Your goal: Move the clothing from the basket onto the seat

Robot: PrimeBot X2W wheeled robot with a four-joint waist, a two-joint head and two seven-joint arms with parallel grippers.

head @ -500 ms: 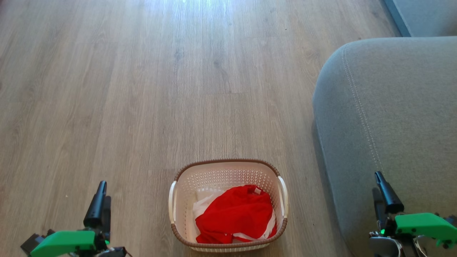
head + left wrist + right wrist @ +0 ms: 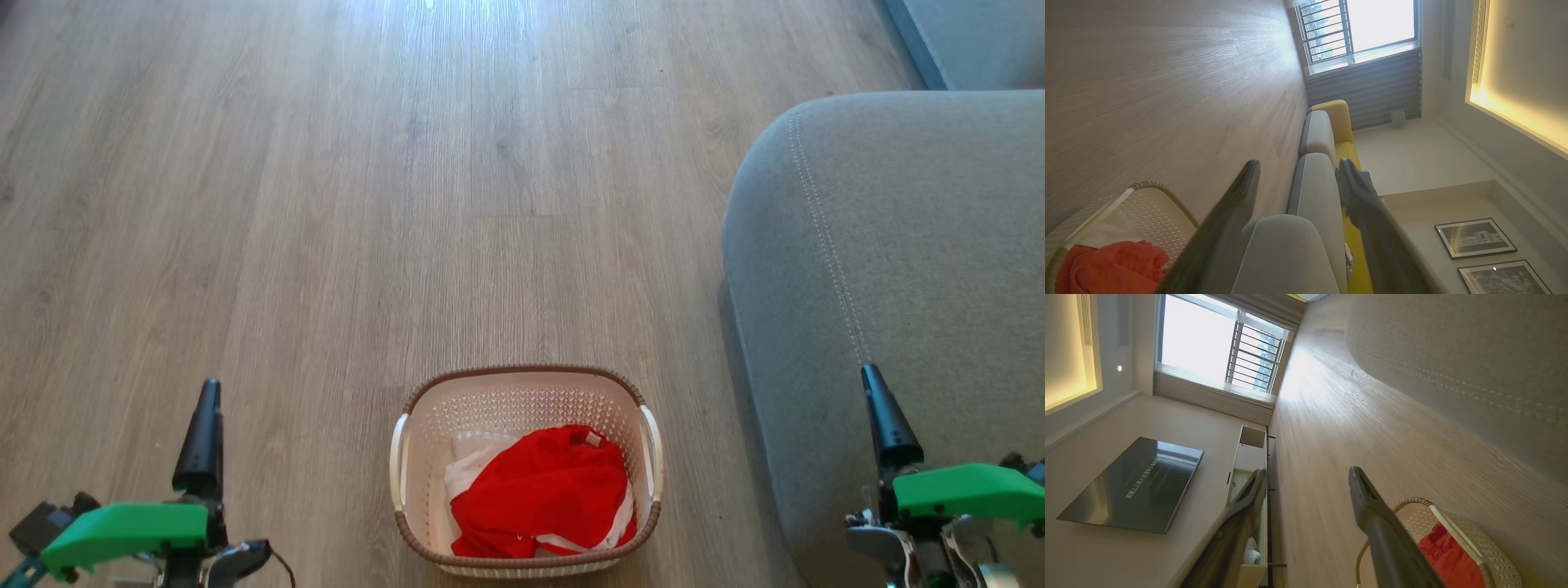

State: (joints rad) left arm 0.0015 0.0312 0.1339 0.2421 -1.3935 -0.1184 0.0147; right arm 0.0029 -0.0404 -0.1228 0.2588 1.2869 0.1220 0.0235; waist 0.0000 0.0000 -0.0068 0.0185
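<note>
Left wrist view: my left end effector [image 2: 1299,163] has both fingers spread wide, nothing between them. Right wrist view: right end effector [image 2: 1307,470] is spread just as wide and is empty. In the head view the left one sits low over the floor [image 2: 326,204], well to the left of the basket [image 2: 522,369]. The right one sits low on the right, over the near edge of the seat [image 2: 898,245]. Neither touches the basket or the fabric.

Next out, the clothing [image 2: 539,490]: a red heap with white trim, bunched in the near half of the basket, with a white bit poking out on its left side. Can't tell from the heap how many pieces there are. The basket stands upright on the floor between my two arms, near the seat's front and apart from it as far as I can see. The seat is the big grey cushion with pale double stitching on my right. No red on the part of it I can see.

Progress, my call: nothing done yet. All the red fabric is in the basket, none is on the seat, and no grasp has begun. Left to do: reach in, pinch the heap, lift it clear of the rim, carry it right and drop it on the cushion. Then check the basket bottom for anything left. The right arm looks closer to the seat, but either could reach the basket.
</note>
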